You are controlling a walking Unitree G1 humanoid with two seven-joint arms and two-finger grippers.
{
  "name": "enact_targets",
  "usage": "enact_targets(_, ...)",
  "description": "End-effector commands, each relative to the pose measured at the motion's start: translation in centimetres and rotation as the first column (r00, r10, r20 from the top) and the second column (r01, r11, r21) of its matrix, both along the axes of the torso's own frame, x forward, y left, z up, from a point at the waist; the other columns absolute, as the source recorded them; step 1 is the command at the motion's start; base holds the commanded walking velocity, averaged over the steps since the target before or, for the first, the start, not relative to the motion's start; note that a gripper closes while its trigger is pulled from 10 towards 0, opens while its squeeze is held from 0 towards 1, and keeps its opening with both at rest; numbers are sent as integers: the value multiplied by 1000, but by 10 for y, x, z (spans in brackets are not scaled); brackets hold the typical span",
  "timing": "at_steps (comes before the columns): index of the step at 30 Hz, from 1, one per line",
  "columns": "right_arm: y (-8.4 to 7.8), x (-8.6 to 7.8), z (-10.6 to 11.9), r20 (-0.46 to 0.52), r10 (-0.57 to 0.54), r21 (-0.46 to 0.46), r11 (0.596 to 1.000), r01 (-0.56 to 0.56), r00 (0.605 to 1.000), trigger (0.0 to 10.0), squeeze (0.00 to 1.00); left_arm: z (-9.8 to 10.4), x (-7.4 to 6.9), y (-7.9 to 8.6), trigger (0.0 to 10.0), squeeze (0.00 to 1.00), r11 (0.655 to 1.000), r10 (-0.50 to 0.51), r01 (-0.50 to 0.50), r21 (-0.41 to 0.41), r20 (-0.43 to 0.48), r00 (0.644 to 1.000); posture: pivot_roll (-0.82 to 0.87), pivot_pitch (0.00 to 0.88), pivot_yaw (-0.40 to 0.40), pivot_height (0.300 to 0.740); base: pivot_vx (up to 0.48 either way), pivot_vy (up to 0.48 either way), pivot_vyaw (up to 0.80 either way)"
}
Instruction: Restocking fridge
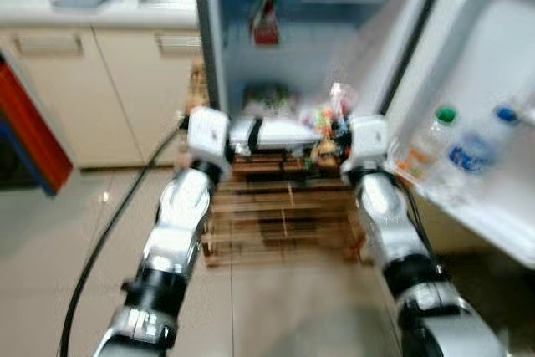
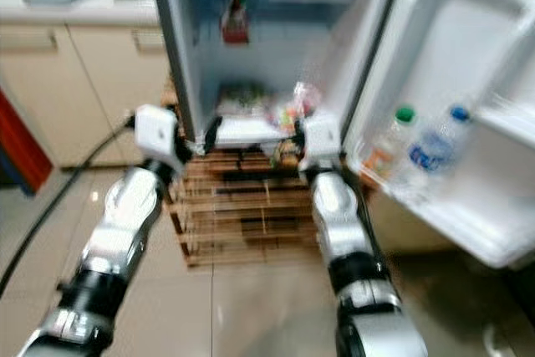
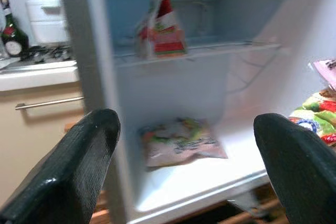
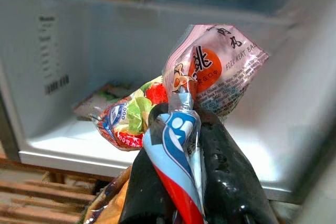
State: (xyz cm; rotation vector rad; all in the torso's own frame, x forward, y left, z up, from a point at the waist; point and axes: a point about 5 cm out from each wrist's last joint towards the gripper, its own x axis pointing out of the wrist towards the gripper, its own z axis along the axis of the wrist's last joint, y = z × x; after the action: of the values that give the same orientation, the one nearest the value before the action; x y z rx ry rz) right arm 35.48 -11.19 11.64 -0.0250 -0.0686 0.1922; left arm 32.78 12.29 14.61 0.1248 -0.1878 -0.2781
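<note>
The small fridge point(image 1: 276, 48) stands open on a wooden pallet point(image 1: 276, 215). My right gripper point(image 4: 184, 116) is shut on a bunch of snack packets: a pink packet point(image 4: 218, 61), a green and red one point(image 4: 128, 116) and a blue and red wrapper point(image 4: 176, 150). It holds the bunch point(image 1: 326, 119) at the front edge of the bottom shelf. My left gripper point(image 3: 186, 124) is open and empty beside it, level with the shelf's left front corner point(image 1: 251, 133). A flat packet point(image 3: 181, 140) lies on the bottom shelf. A red packet point(image 3: 160, 22) stands on the upper shelf.
The fridge door point(image 1: 493, 56) hangs open to the right, with a green-capped bottle point(image 1: 430, 135) and a blue-capped bottle point(image 1: 476, 148) in its shelf. Beige cabinets point(image 1: 100, 81) and a counter stand at the left. A black cable point(image 1: 109, 232) hangs in the air from my left gripper.
</note>
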Motion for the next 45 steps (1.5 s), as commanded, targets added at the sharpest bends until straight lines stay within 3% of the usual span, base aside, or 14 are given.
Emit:
enact_targets(1,-4,5,10,32,-9,-9,1000,9,999,0,0,12,1,-13,10000,0,999,-50,51,-5,41,998,-51,0,-31,740,480,0,0)
enact_targets(7,-5,10,8,0,-21,-1,1000,21,1000,0,0,21,-3,-16,10000,0,996,-84,81,30,97,992,-38,0,-36,740,477,0,0)
enact_targets(10,-8,12,1,-68,-51,64,996,55,996,0,0,30,-8,-26,10000,0,986,-167,163,39,124,978,-29,0,-38,740,149,0,0)
enact_targets(16,-5,18,-4,-177,-64,177,979,96,982,0,0,46,-26,-54,10000,0,897,-441,441,28,136,887,-11,0,-33,740,0,0,0)
enact_targets(19,0,21,-3,-199,-56,204,974,97,978,0,0,45,-33,-58,10000,0,863,-505,505,34,115,855,10,0,-40,740,0,0,0)
enact_targets(22,4,25,-4,-277,-62,290,946,145,959,0,0,43,-44,-58,10000,0,818,-575,573,55,77,814,64,0,-59,740,0,0,0)
enact_targets(26,10,27,-3,-324,-47,377,910,174,945,0,0,44,-58,-51,10000,0,798,-602,600,51,46,797,135,0,-68,740,0,0,0)
enact_targets(28,12,28,-2,-334,-47,391,902,183,941,0,0,44,-62,-48,10000,0,797,-604,602,52,33,796,150,0,-65,740,0,0,0)
enact_targets(34,22,32,8,-332,-57,403,894,197,941,0,0,19,-95,-18,10000,0,826,-558,563,29,-94,825,188,39,-52,740,0,0,0)
enact_targets(36,23,32,8,-332,-58,401,894,197,941,0,0,17,-100,-15,10000,0,830,-552,558,27,-108,827,188,46,-53,740,0,0,0)
enact_targets(37,23,33,10,-325,-62,386,902,192,944,0,0,15,-108,-11,10000,0,840,-538,542,-12,-139,831,193,62,-59,740,0,0,0)
enact_targets(42,24,33,13,-272,-86,295,941,168,958,0,0,33,-119,-12,10000,0,847,-530,519,-116,-102,842,173,78,-70,740,0,0,0)
enact_targets(45,26,34,15,-271,-88,284,944,167,959,0,0,32,-129,-11,10000,0,848,-528,513,-133,-115,842,170,92,-70,740,0,0,0)
